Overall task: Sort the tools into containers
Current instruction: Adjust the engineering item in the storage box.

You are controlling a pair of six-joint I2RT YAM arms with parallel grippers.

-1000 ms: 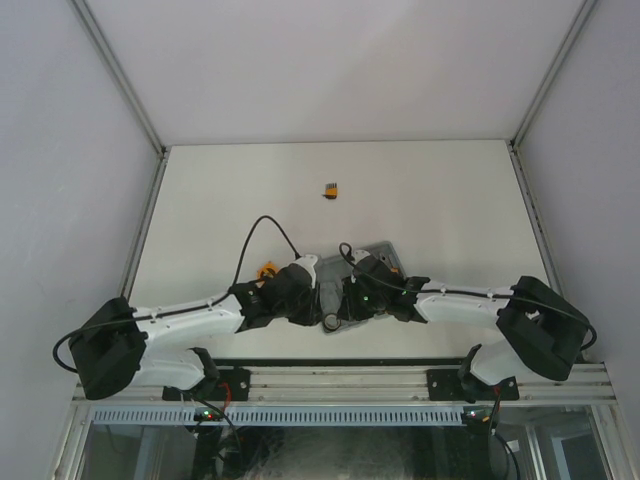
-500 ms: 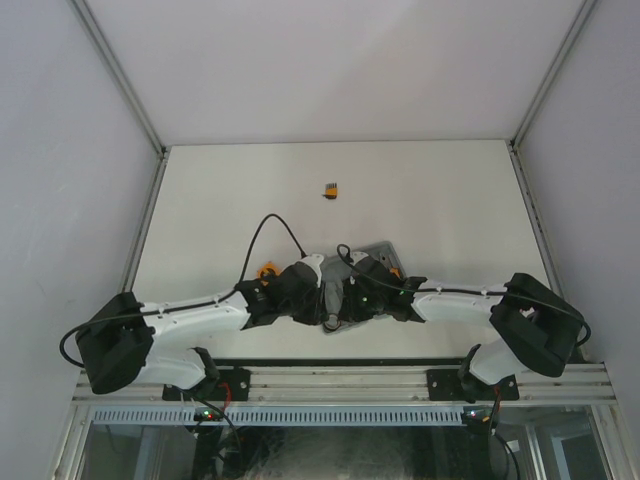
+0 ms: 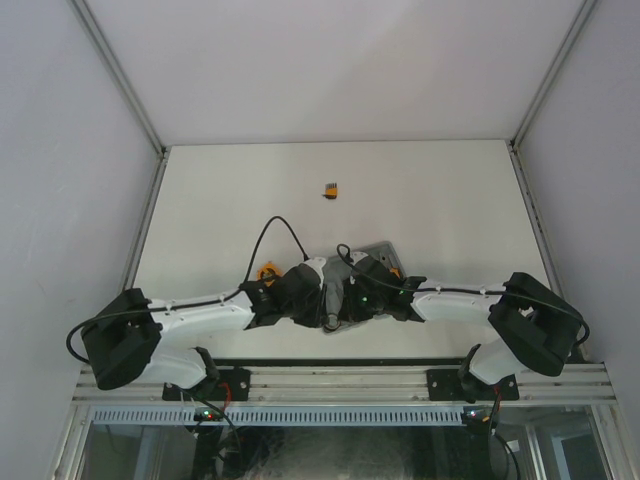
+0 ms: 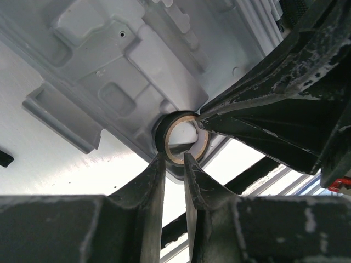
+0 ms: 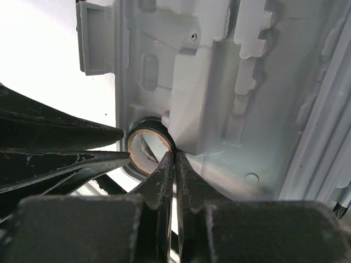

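White arms [image 3: 205, 316], black joints [image 3: 120, 340], looping black cables [image 3: 277, 219], scuffed black claw fingers [image 4: 151, 186]

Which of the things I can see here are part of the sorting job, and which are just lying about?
Part of the job:
- grey case
- black ring at the case's near corner
- orange-black block, far from the case
- orange tool beside the case, mostly hidden

Not the job, just fixtures:
- table
- metal rail along the near edge

White table [image 3: 440, 200]: grey tool case [image 3: 378, 250] by near edge, ctr. Orange tape measure [image 3: 266, 271] just L of it. Orange-black block [image 3: 330, 188] nr far edge, alone.
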